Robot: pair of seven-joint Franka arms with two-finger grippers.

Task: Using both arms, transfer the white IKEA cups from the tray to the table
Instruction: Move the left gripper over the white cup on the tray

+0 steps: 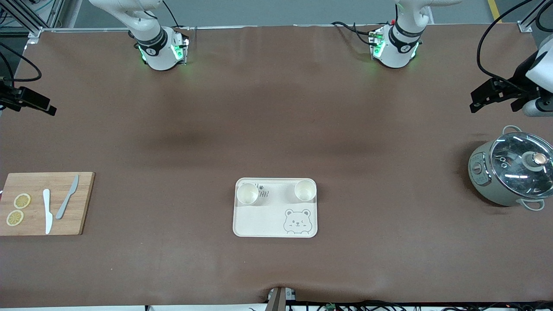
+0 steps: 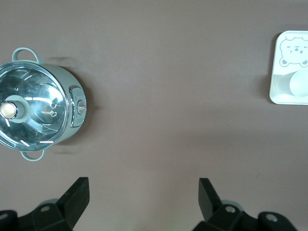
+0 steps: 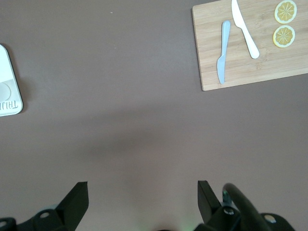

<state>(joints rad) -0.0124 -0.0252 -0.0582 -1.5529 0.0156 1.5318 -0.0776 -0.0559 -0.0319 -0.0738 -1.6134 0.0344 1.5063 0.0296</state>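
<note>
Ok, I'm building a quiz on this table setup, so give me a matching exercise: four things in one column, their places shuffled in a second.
Things:
1. cups
2. lemon slices
3. glass lid
4. left gripper

Places:
A. on the pot
B. on the bear tray
C. over bare table, open, empty
D. on the cutting board

Pairs: 1-B, 2-D, 3-A, 4-C

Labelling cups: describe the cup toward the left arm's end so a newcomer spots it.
Find the bear tray mid-table. Two white cups stand on its edge farther from the camera; yours is directly above the printed bear face, while its twin sits by the lettering.
</note>
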